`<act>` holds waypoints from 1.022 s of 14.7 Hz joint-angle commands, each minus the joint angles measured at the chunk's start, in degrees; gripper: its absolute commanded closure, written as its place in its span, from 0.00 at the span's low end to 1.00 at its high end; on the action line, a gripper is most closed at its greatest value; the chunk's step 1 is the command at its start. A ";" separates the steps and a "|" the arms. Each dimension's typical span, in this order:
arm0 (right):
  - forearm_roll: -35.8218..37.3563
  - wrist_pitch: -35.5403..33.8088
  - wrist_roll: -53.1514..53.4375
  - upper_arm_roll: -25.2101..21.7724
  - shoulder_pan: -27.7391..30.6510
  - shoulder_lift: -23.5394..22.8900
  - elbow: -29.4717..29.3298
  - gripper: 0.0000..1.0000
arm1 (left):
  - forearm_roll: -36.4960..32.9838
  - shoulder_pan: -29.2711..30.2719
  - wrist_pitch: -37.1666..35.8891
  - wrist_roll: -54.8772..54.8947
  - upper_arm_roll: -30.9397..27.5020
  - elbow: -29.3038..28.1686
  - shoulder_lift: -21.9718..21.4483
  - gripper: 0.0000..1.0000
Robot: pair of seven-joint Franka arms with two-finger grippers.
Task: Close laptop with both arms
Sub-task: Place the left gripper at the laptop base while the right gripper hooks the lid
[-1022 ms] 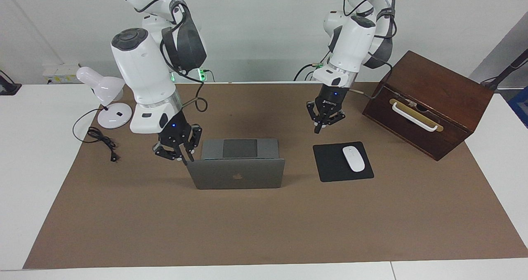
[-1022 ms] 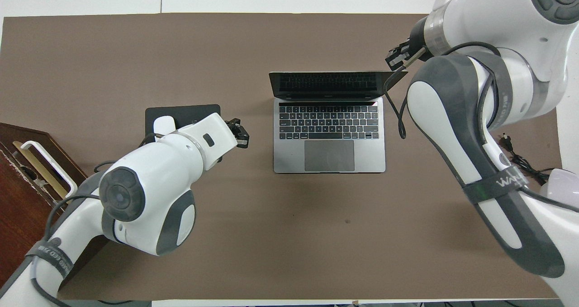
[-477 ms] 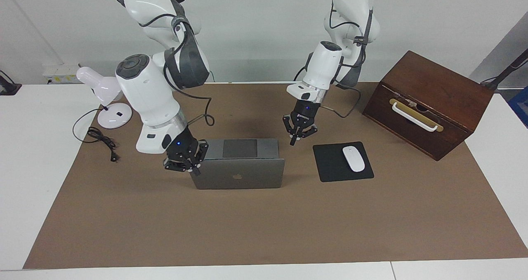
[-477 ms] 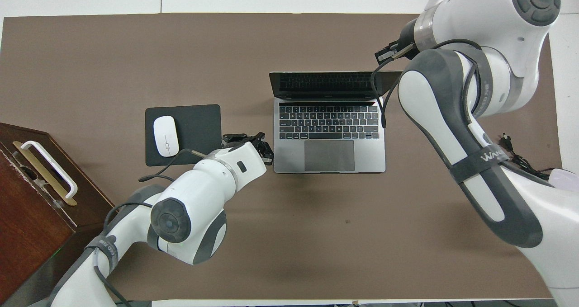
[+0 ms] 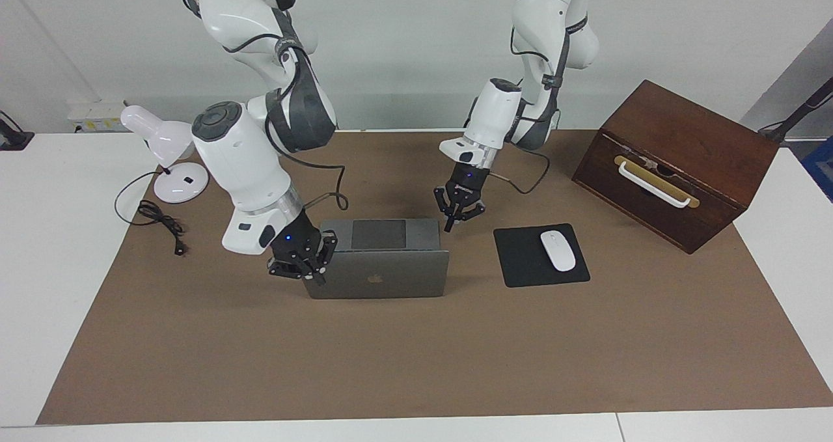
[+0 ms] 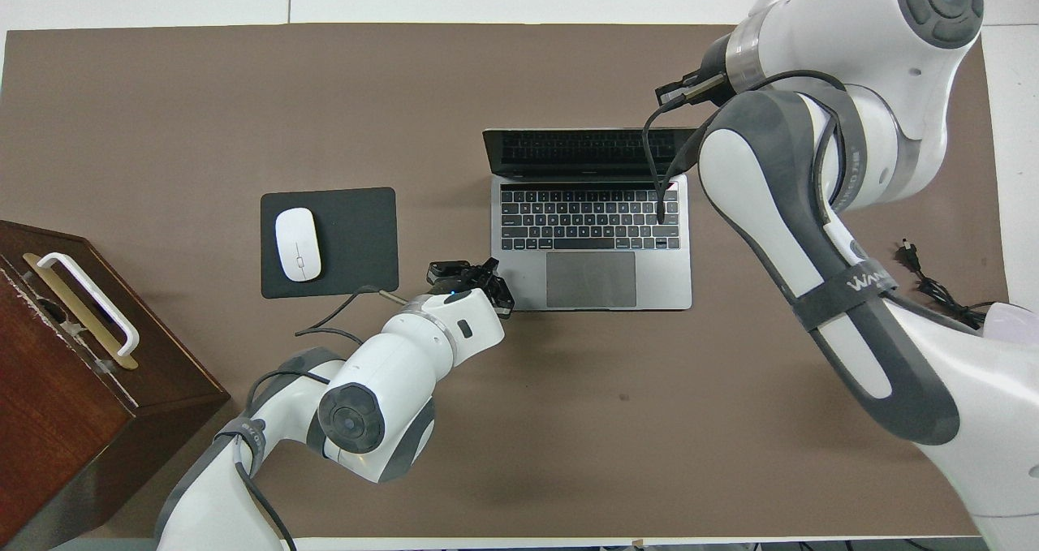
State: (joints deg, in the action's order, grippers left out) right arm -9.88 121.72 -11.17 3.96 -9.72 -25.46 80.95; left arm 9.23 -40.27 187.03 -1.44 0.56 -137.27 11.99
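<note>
The silver-grey laptop (image 5: 377, 276) stands open in the middle of the brown mat, its lid with the apple logo about upright; its keyboard and dark trackpad show in the overhead view (image 6: 591, 279). My right gripper (image 5: 302, 264) is at the lid's outer face, by the corner toward the right arm's end; it also shows in the overhead view (image 6: 678, 92). I cannot see whether it touches the lid. My left gripper (image 5: 453, 217) is shut and empty, low beside the base's corner nearest the robots, toward the left arm's end; it also shows in the overhead view (image 6: 475, 273).
A black mousepad (image 5: 520, 260) with a white mouse (image 5: 558, 250) lies beside the laptop toward the left arm's end. A brown wooden box (image 5: 677, 162) with a white handle stands past it. A white desk lamp (image 5: 163, 149) and its cable (image 5: 159, 224) are at the right arm's end.
The right gripper has come down and in to the lid's corner. The left gripper has moved from near the mousepad to the laptop's base corner. The lid's angle looks unchanged.
</note>
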 commanded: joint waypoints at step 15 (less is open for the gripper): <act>-1.28 -0.69 1.24 0.08 -1.44 -0.91 -0.53 1.00 | 0.96 -3.77 9.06 8.47 -1.18 -4.31 4.54 1.00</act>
State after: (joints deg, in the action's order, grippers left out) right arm -9.96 121.61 -10.56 3.94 -11.36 -25.96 80.97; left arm 9.23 -42.61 194.10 5.75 0.38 -139.83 15.47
